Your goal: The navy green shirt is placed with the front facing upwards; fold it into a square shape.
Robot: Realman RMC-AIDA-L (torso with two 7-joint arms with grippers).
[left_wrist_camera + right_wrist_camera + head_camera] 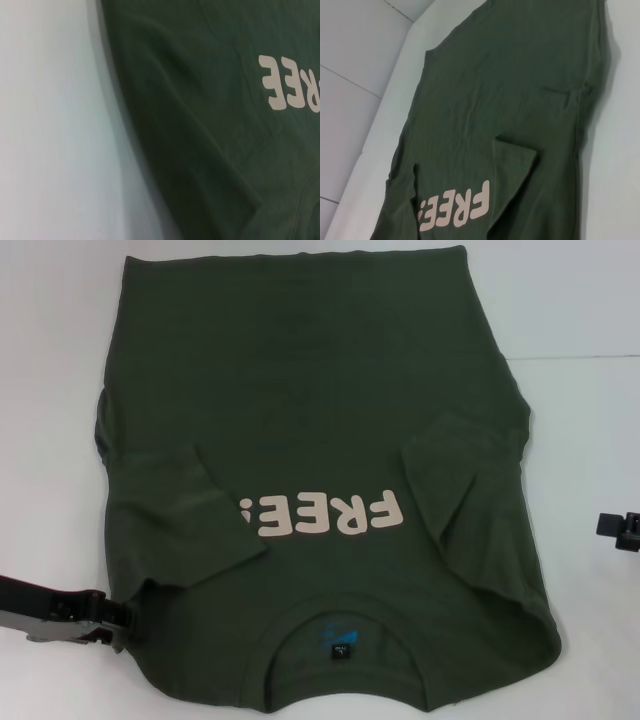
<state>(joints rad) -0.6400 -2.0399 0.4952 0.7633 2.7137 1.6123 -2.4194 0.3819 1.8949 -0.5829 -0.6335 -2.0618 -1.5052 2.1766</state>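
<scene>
The navy green shirt [320, 470] lies flat on the white table, front up, collar and blue label nearest me, cream "FREE!" lettering [325, 515] across the chest. Both short sleeves are folded inward onto the body. My left gripper [118, 618] is at the shirt's near left edge, by the shoulder. My right gripper [610, 524] is off the shirt at the right edge of the head view, apart from the cloth. The shirt also shows in the left wrist view [210, 130] and in the right wrist view [520, 110].
The white table [50, 390] surrounds the shirt, with bare surface left and right of it. A seam line in the table [580, 358] runs at the far right.
</scene>
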